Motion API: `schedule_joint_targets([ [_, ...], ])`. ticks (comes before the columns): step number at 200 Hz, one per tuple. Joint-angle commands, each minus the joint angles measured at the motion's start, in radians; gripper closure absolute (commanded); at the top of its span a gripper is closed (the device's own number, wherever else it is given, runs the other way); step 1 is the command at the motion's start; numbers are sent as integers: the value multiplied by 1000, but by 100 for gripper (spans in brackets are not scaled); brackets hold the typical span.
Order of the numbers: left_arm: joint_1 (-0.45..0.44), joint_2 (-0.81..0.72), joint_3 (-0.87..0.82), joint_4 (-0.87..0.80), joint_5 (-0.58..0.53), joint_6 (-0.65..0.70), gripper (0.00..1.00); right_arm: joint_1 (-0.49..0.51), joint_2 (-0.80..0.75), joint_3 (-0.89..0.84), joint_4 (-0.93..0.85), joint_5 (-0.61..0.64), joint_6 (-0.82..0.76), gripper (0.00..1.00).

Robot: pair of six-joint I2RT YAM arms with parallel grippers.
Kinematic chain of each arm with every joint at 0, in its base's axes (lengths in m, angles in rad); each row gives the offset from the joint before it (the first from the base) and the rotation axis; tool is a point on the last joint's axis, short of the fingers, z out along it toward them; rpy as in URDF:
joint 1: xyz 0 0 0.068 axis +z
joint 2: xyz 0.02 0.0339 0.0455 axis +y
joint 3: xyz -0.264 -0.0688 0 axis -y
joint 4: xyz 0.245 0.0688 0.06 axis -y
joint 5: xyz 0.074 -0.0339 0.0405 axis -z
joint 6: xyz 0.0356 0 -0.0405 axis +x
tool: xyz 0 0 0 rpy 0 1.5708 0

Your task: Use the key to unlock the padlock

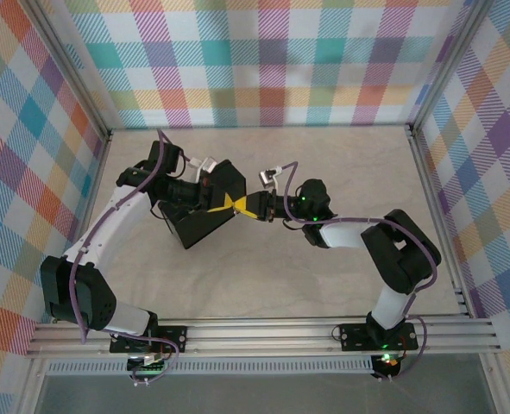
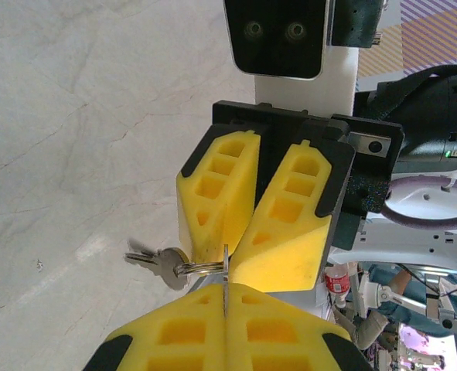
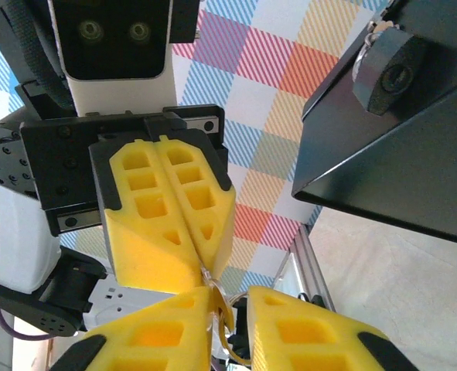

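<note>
- The left pincer (image 2: 225,287) is clamped fully shut. Its yellow fingers (image 2: 174,332) press together on the thin blade of the key (image 2: 225,303), which stands up between them.
- The right pincer (image 2: 226,265) meets it tip to tip. Its jaws are drawn close, with a narrow gap left around the key's head end. Whether they press on the metal I cannot tell.
- A ring (image 2: 201,268) runs through the key's head and carries spare keys (image 2: 160,267), which stick out to one side.
- The padlock (image 3: 388,68) hangs at an upper edge of the box (image 3: 398,154), keyhole facing the right wrist camera, apart from the key.
- From above, the box sits left of the middle of the table (image 1: 324,276), under the left arm. The two pincers meet at the box's right edge.
</note>
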Motion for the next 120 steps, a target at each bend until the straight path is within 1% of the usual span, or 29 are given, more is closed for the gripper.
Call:
schedule_joint_targets([
  [1, 8, -10, -12, 11, 41, 8, 100, 7, 15, 39, 56, -13, 15, 83],
  [24, 9, -10, -13, 8, 37, 10, 100, 7, 25, 42, 79, -19, 32, 89],
  [54, 10, -6, -7, 0, 27, 15, 100, 7, 27, 31, 113, -22, 50, 98],
  [65, 10, -4, -2, -4, 21, 15, 100, 7, 21, 19, 116, -15, 47, 100],
  [74, 10, -4, 3, -10, 12, 15, 89, 7, 16, 14, 104, -12, 41, 100],
  [89, 10, -8, 20, -34, -23, 23, 67, 6, 2, -3, 55, 4, 15, 100],
  [94, 10, -10, 26, -44, -37, 29, 61, 6, -3, -9, 35, 6, 0, 100],
  [107, 10, -18, 37, -66, -70, 40, 53, 2, -11, -21, -3, 14, -25, 100],
  [120, 11, -21, 58, -94, -105, 56, 47, -5, -7, -25, 1, 12, -21, 100],
])
